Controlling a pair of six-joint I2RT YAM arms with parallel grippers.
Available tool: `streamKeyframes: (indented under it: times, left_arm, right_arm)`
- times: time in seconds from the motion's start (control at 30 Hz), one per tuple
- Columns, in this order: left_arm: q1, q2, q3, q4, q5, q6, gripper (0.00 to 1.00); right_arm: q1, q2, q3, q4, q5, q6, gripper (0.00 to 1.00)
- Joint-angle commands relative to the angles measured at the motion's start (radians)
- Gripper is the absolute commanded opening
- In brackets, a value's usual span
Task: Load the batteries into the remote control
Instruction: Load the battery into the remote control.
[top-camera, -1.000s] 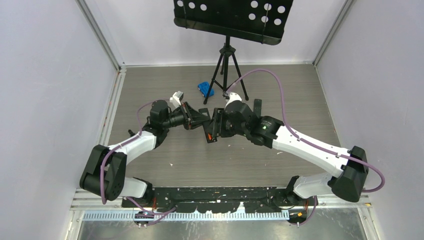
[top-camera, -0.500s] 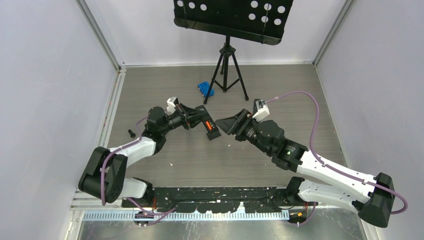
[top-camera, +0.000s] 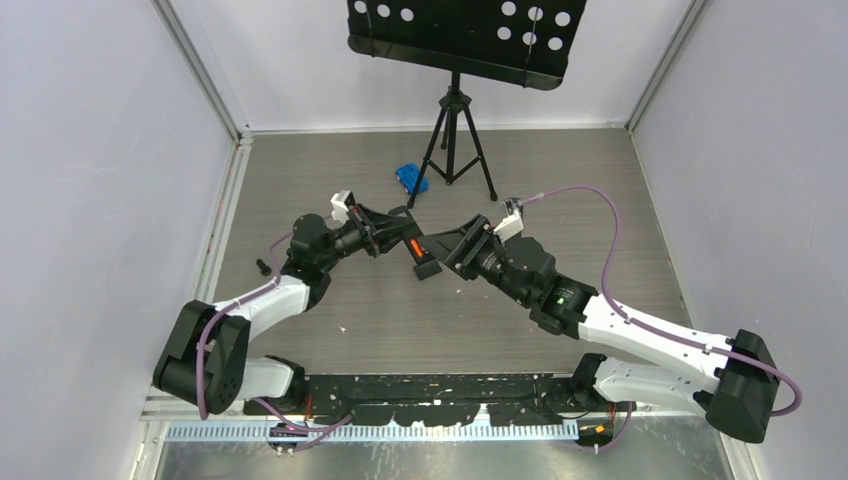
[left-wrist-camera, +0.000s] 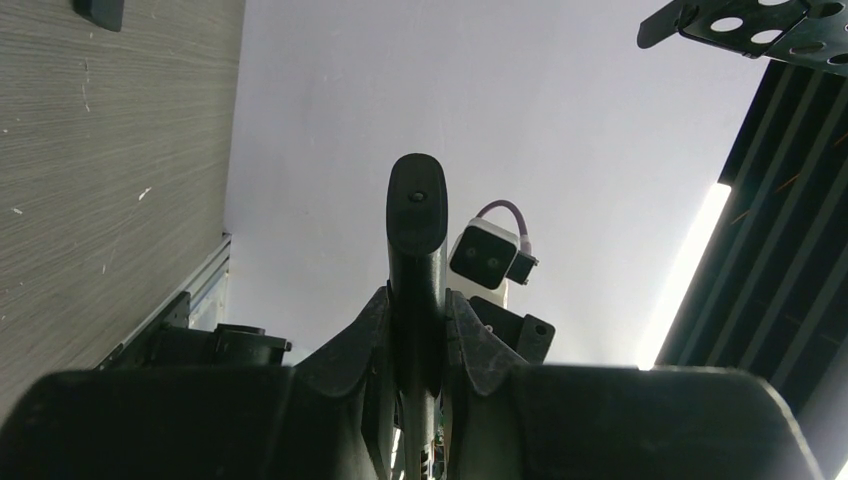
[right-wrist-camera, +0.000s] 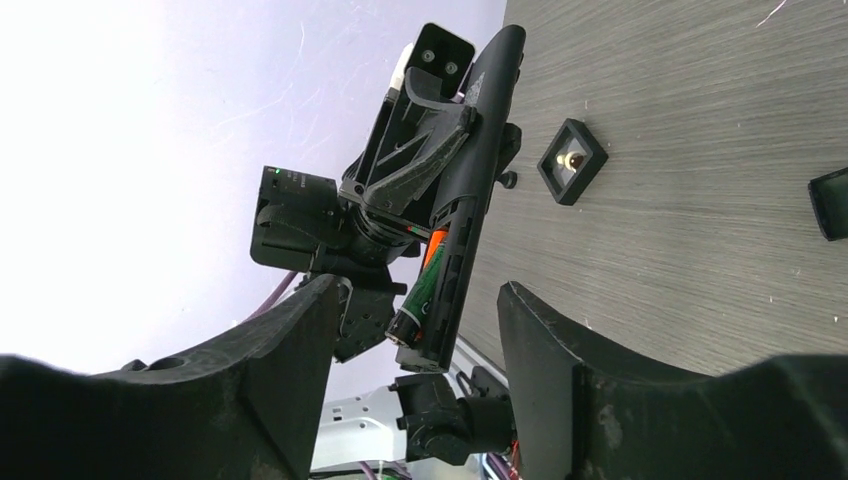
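While the left tool (left-wrist-camera: 418, 315) clamps the remote (right-wrist-camera: 478, 150) up above the tabletop (top-camera: 600, 200), the right tool (top-camera: 438, 252) gapes empty beside it. One battery shows in its open back; next, I think, it needs pushing flat.

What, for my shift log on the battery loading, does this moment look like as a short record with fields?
left claw: shut on the remote control, holding it off the table
right claw: open, facing the remote's battery end, touching nothing
battery: one green-and-orange cell lying in the open compartment
other items: blue item on the table near the tripod
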Motion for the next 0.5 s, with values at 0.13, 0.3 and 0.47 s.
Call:
streamKeyframes:
  times: [0.13, 0.3, 0.47]
  left_arm:
    - [-0.005, -0.046, 0.028, 0.048, -0.002, 0.011, 0.0]
    - [-0.005, -0.055, 0.03, 0.047, 0.007, 0.016, 0.0]
    - [-0.006, -0.075, 0.029, 0.044, 0.017, 0.023, 0.0]
  right_arm:
    - [0.002, 0.042, 0.016, 0.078, -0.025, 0.036, 0.53]
    - [0.001, 0.061, 0.017, 0.086, -0.023, 0.045, 0.43]
    - [0.001, 0.084, 0.023, 0.093, -0.036, 0.056, 0.34]
